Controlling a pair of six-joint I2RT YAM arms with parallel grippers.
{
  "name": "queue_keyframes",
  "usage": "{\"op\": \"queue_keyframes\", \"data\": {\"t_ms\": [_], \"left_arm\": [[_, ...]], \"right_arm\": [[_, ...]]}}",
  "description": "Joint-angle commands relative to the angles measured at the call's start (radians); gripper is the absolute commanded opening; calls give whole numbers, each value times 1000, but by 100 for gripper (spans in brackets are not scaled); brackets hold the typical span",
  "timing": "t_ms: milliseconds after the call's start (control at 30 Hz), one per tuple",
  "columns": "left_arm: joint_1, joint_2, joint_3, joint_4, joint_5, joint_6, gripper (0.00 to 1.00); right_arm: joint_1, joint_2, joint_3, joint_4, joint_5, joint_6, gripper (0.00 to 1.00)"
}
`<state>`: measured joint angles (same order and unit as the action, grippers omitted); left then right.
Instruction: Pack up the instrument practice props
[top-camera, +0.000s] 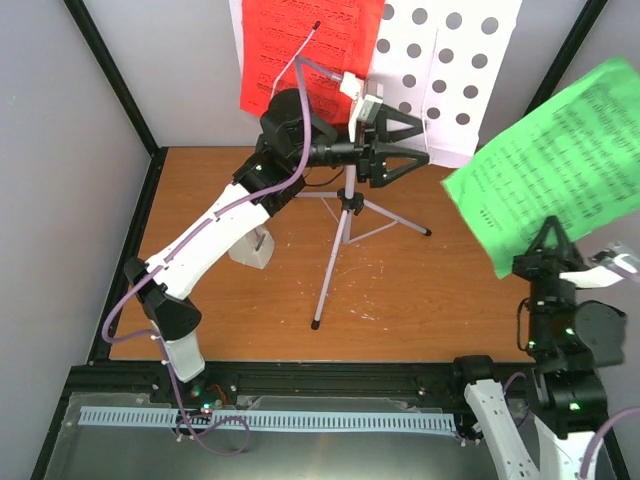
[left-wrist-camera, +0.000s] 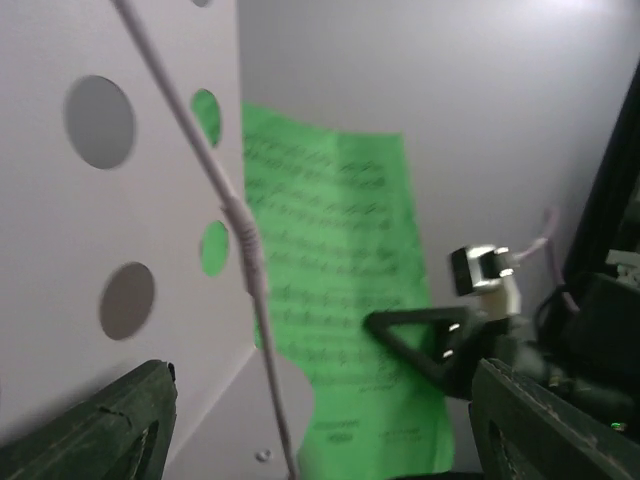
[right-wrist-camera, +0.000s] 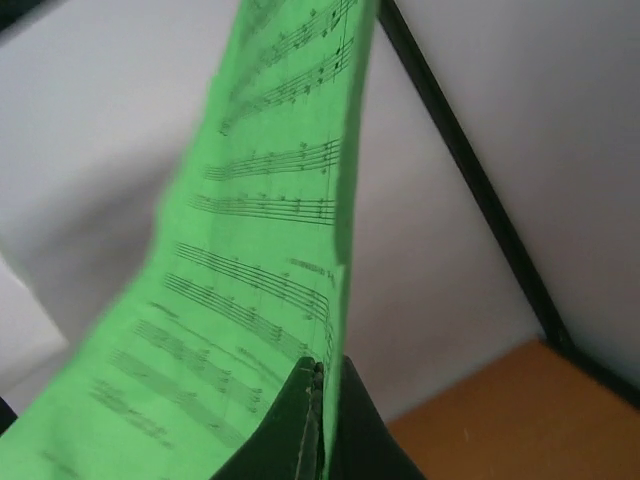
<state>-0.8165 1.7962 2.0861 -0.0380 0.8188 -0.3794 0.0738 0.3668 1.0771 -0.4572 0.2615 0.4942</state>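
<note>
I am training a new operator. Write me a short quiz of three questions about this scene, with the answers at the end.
1. True or false: the right gripper is shut on the green sheet.
2. Which sheet leans on the white music stand? A) the red sheet B) the green one C) a blue one
3. Fill in: the left gripper is ____ and holds nothing.
Key: 1 true; 2 A; 3 open.
</note>
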Motion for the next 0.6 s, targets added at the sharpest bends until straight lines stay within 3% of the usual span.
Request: {"op": "queue_keyframes", "data": {"t_ms": [0, 233, 567], "left_arm": [[-10, -109, -152, 67, 97, 45, 82], [-10, -322, -570, 213, 99, 108, 89], [2, -522, -979, 65, -59, 225, 95]], "right_arm": [[0, -64, -211, -106, -62, 227, 3], [0, -111, -584, -34, -382, 538, 3], [0, -74, -823, -68, -615, 662, 3]]}}
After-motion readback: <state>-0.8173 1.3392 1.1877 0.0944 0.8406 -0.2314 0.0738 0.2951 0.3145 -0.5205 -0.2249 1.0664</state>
